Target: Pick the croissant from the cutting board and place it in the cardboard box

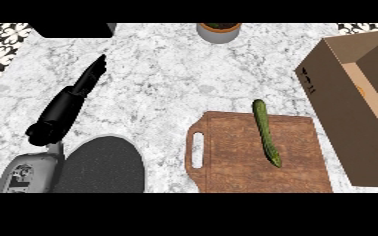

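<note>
One hand shows: the left hand [83,86], at the view's left and well apart from the cutting board [236,170], fingers straight and pressed together, holding nothing; the right hand is out of view. No croissant lies on the board, which carries only a cucumber [266,132]; an orange patch [361,91] inside the cardboard box [332,120] may be the croissant, but this cannot be confirmed. Risk: a hand reaching for the board may seize the cucumber instead, or strike the box wall.
</note>
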Robot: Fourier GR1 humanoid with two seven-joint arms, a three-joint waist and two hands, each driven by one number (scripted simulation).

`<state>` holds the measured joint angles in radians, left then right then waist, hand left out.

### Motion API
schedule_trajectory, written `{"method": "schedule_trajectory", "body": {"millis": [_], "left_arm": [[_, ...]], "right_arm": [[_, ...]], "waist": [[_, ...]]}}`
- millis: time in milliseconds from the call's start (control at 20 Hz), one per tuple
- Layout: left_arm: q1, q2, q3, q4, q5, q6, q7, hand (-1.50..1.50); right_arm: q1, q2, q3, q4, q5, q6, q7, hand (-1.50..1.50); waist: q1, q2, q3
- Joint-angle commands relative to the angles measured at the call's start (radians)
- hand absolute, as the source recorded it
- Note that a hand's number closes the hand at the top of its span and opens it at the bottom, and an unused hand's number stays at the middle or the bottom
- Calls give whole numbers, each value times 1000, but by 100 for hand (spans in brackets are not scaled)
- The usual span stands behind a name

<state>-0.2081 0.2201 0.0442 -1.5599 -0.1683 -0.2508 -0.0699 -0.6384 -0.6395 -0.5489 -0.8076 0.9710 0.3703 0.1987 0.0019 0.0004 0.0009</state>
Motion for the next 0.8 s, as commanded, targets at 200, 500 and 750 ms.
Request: {"method": "schedule_trajectory", "body": {"millis": [200,500,750], "left_arm": [[24,-4,9,7,-1,8,-9,0],[48,5,11,-15,-6,4,-31,0],[1,2,20,-6,18,-14,2,0]], "right_arm": [[-112,93,-289,-103,-312,-219,-151,-150],[-100,78,-508,-92,-497,-301,-116,-150],[-4,-13,-582,-14,-594,-306,-220,-150]], "waist": [[-20,-11,2],[-12,-5,0],[-3,1,0]]}}
